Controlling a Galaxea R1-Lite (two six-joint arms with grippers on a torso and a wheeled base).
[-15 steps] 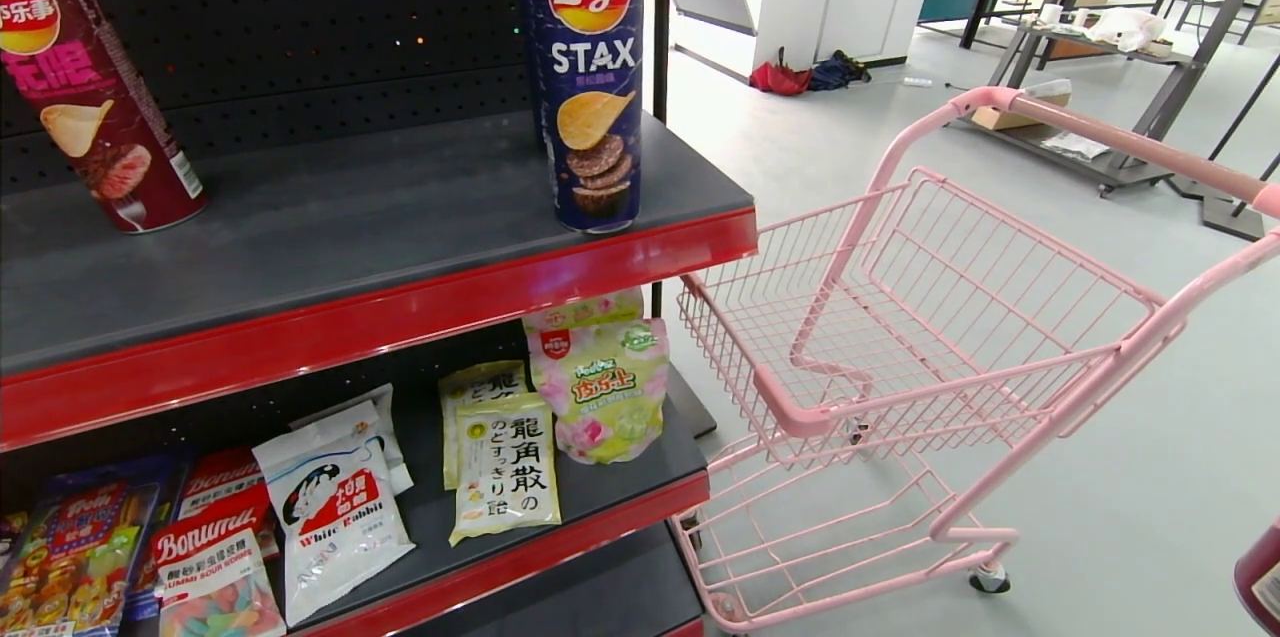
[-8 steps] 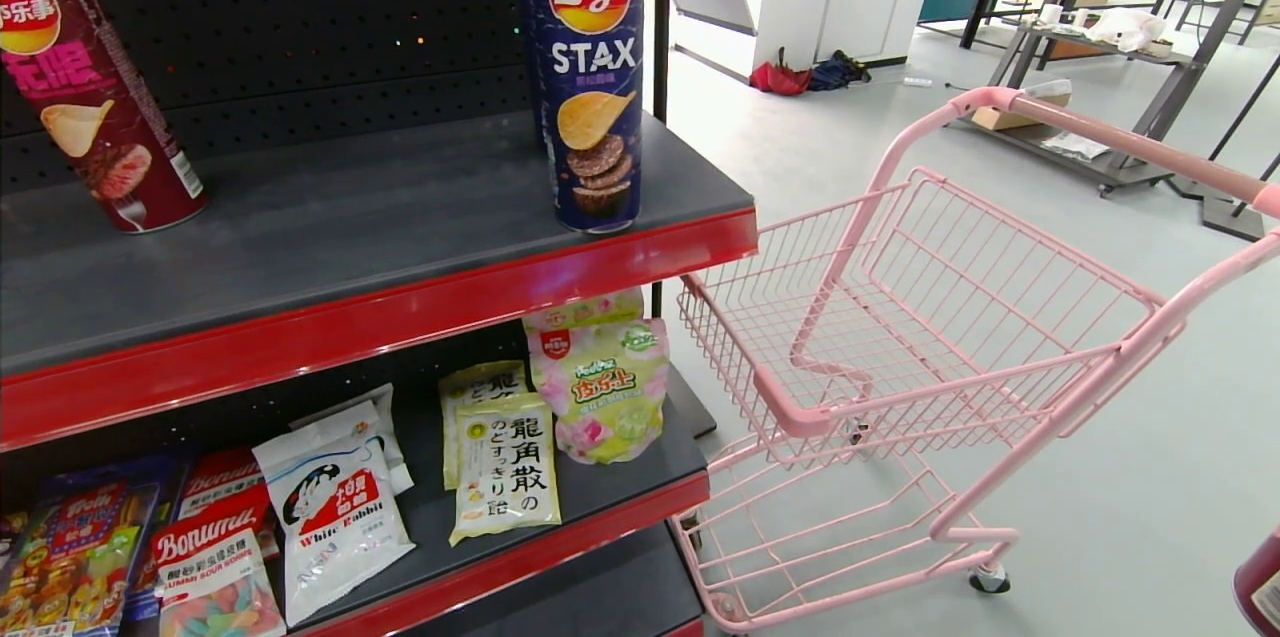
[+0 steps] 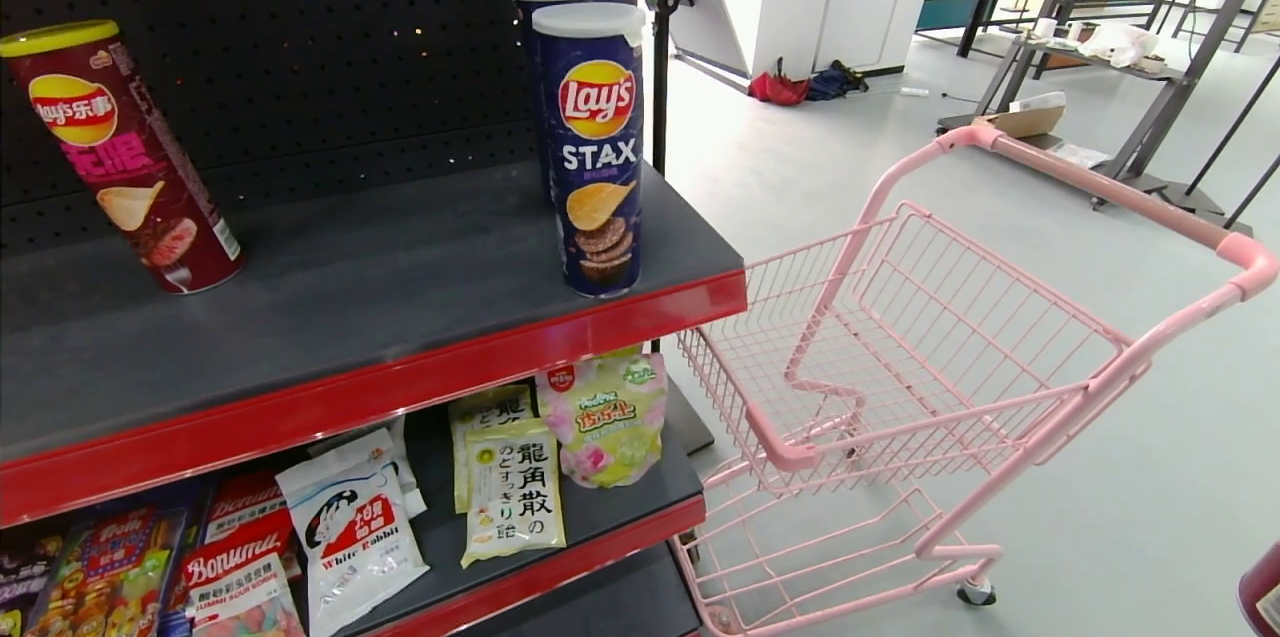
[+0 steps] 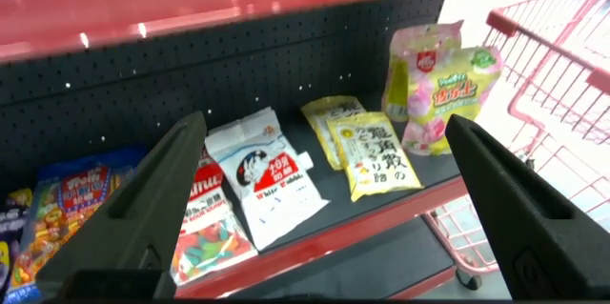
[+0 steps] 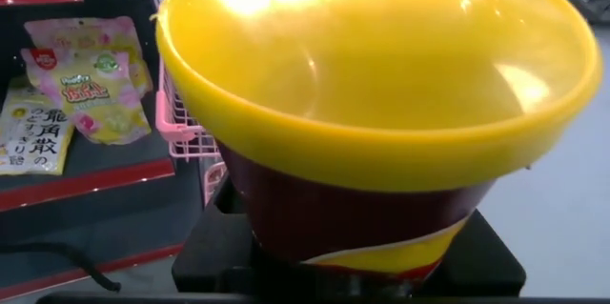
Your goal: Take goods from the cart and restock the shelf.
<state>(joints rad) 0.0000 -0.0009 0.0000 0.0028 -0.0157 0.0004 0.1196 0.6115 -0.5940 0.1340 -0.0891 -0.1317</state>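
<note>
My right gripper is shut on a dark red chip can with a yellow lid, seen from close above; the can's edge shows at the head view's lower right corner, beside the pink cart. The cart's wire basket holds nothing. On the upper shelf a matching red can leans at the left. Two blue cans stand at the right end. My left gripper stands open, low before the lower shelf, nothing between its fingers.
Snack bags lie on the lower shelf: a white one, yellow ones, a green-pink pouch. A black pegboard backs the shelf. A stand pole rises at the shelf's right end. Open grey floor lies beyond the cart.
The head camera has risen, so the shelf and cart sit lower in the picture and the can lids on the upper shelf now show. Nothing among the things has visibly moved.
</note>
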